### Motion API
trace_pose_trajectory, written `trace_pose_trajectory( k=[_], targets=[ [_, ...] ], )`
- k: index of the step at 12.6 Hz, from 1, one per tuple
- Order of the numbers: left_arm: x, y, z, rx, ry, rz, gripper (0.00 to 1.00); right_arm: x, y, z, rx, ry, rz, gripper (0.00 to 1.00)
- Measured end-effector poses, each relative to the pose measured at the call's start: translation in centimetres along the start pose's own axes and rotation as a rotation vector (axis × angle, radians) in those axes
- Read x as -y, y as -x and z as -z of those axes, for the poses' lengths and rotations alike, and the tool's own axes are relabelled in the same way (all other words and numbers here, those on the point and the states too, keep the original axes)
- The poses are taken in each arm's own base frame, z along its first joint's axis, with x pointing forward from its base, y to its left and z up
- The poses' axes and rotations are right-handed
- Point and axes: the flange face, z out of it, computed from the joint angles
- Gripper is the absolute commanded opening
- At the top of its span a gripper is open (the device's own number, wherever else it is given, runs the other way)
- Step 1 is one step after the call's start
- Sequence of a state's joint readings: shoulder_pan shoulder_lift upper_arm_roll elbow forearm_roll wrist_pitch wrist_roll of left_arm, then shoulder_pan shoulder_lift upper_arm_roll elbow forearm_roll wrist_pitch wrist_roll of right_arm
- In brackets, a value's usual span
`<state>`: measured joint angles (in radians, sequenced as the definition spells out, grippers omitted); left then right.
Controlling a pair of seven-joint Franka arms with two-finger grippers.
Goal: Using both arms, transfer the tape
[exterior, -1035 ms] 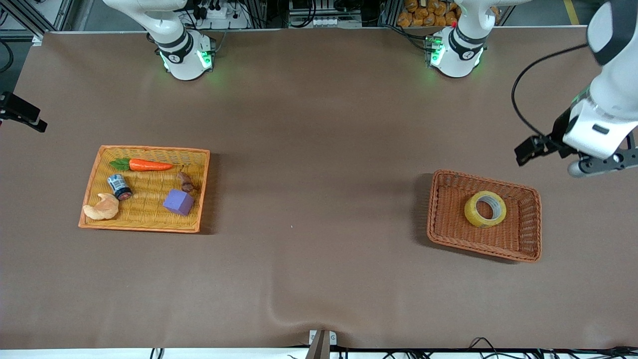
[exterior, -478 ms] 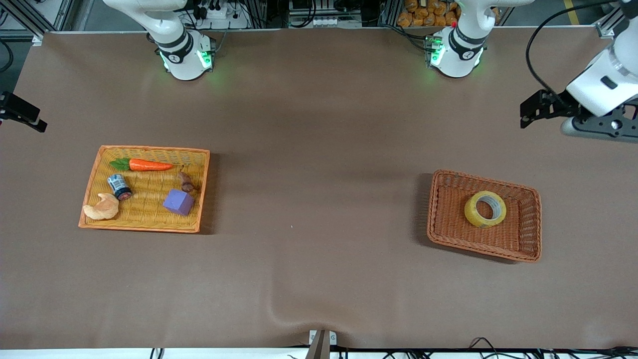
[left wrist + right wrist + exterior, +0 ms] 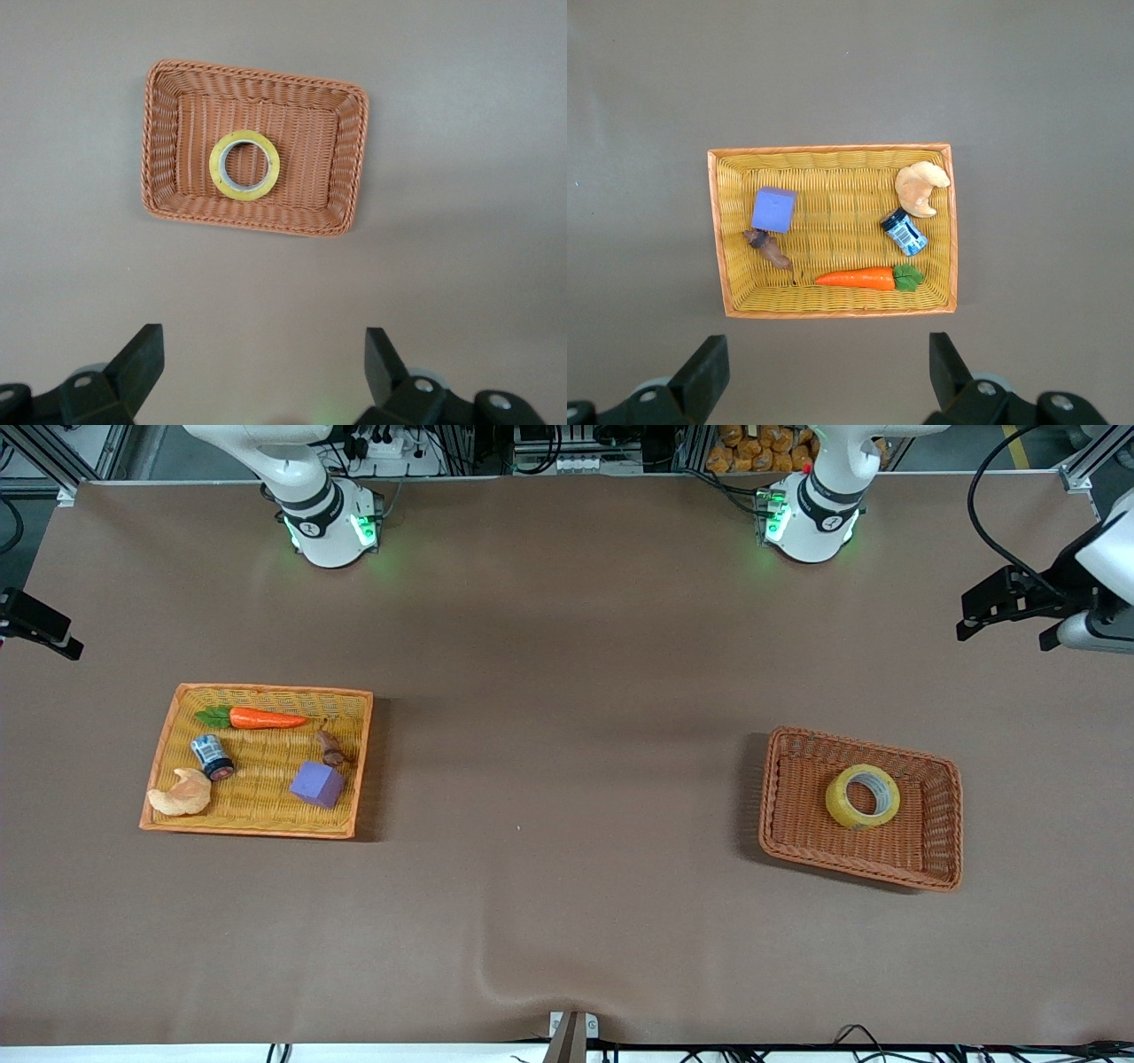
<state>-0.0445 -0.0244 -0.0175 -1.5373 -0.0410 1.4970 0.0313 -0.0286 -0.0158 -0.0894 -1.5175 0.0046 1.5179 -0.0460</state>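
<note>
Your tape (image 3: 863, 796) lies flat in the middle of the brown basket (image 3: 921, 872), at three o'clock on the counter (image 3: 567, 646). The left gripper (image 3: 261, 345) hangs high at the basket's one o'clock and the right gripper (image 3: 824, 350) at the yellow tray's ten o'clock, both with jaws spread. This fits pickup pending or delivery done, so judge no further.
</note>
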Motion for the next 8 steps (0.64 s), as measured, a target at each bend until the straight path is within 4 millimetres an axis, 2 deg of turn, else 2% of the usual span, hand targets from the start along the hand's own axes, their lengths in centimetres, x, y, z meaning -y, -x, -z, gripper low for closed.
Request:
trace_pose_trajectory(
  k=[4, 8],
  targets=[
    [0.1, -0.1, -0.5, 0.014, -0.001, -0.007, 1.00, 0.0, 0.0, 0.0, 0.000, 0.000, 0.001, 1.00],
    [1.1, -0.5, -1.1, 0.024, -0.021, -0.044, 1.00, 0.1, 0.0, -0.1, 0.004, -0.001, 0.001, 1.00]
  ],
)
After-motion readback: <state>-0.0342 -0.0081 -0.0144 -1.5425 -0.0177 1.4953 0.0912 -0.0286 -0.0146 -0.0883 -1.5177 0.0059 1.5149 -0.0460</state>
